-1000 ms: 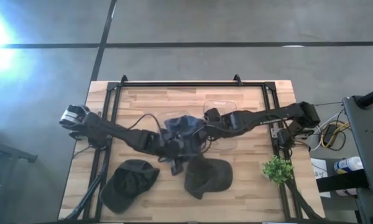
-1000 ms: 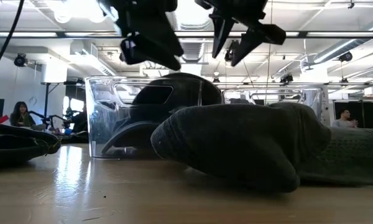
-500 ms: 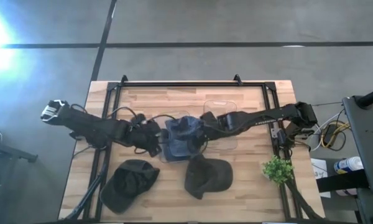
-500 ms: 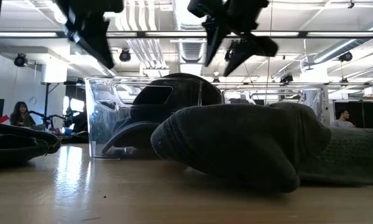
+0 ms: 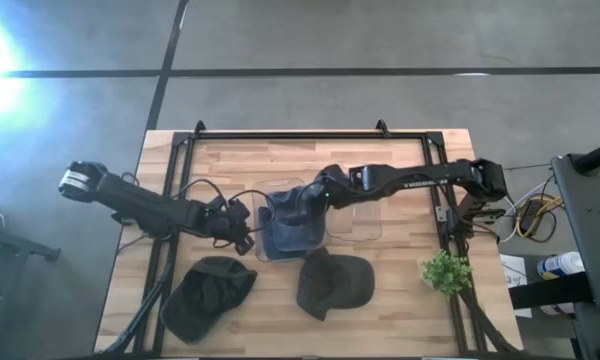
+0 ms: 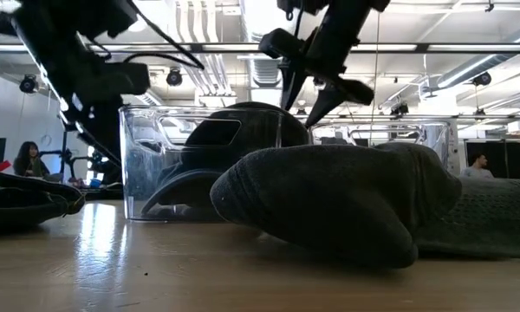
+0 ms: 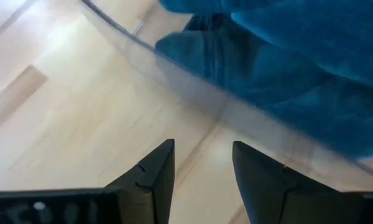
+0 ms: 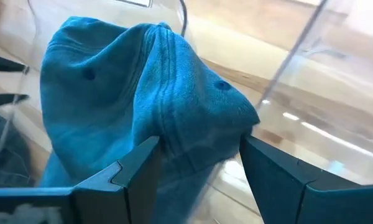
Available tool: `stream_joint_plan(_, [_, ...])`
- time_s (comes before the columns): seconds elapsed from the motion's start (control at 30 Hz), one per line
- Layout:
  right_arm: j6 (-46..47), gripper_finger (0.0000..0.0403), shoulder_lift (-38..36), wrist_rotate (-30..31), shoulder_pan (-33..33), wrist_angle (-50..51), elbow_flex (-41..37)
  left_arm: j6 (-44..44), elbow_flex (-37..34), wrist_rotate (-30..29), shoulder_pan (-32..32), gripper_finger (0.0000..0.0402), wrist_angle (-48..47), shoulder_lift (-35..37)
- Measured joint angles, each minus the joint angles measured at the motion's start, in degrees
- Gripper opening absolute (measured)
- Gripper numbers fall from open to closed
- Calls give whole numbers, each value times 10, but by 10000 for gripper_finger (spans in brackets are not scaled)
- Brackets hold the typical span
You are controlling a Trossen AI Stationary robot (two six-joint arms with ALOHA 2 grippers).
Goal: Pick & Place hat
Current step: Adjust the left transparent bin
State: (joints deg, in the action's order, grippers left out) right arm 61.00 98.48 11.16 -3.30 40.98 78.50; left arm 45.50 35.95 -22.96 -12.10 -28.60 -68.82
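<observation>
A blue hat point(image 5: 292, 222) lies crumpled in a clear plastic bin point(image 5: 260, 250) at the table's middle; in the low view the hat point(image 6: 243, 130) shows dark behind the bin wall point(image 6: 143, 165). My right gripper point(image 5: 320, 192) hangs open just over the hat's far right part point(image 8: 137, 93), one finger on either side of the crown point(image 8: 200, 146); I cannot tell if it touches. My left gripper point(image 5: 242, 235) is open and low over the wood point(image 7: 202, 165), left of the bin wall point(image 7: 193, 81).
A second clear bin point(image 5: 370, 220) stands right of the first. Two dark hats lie near the table's near edge, one left point(image 5: 208, 295) and one at the middle point(image 5: 335, 283), the latter large in the low view point(image 6: 347, 199). A small plant point(image 5: 445, 270) sits at the near right.
The left gripper has drawn back from over the bin toward the table's left and come down beside the bin. The blue hat, below both grippers a second ago, still rests in the bin. The right gripper has shifted a little toward the far edge and turned.
</observation>
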Motion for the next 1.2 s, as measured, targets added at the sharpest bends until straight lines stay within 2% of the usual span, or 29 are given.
stream_joint_plan(0.17, [0, 215, 0, -20, -8, -70, -26, -44, -29, 7, 36, 154, 126, -14])
stream_joint_plan(0.33, [1, 215, 4, -55, -16, -105, -38, -77, -34, 56, 85, 154, 214, -56])
stream_joint_plan(0.67, [-41, 215, 68, -102, -16, -124, 31, -137, 10, 105, 109, 154, 219, -127])
stream_joint_plan(0.77, [-62, 215, 90, -104, -17, -108, 63, -140, 17, 105, 109, 154, 220, -125])
stream_joint_plan(0.93, [-90, 215, 119, -113, -20, -7, 93, -144, 18, 102, 109, 154, 222, -102])
stream_joint_plan(1.2, [-94, 215, 137, -158, -20, -38, 94, -160, 14, 89, 116, 154, 220, -91])
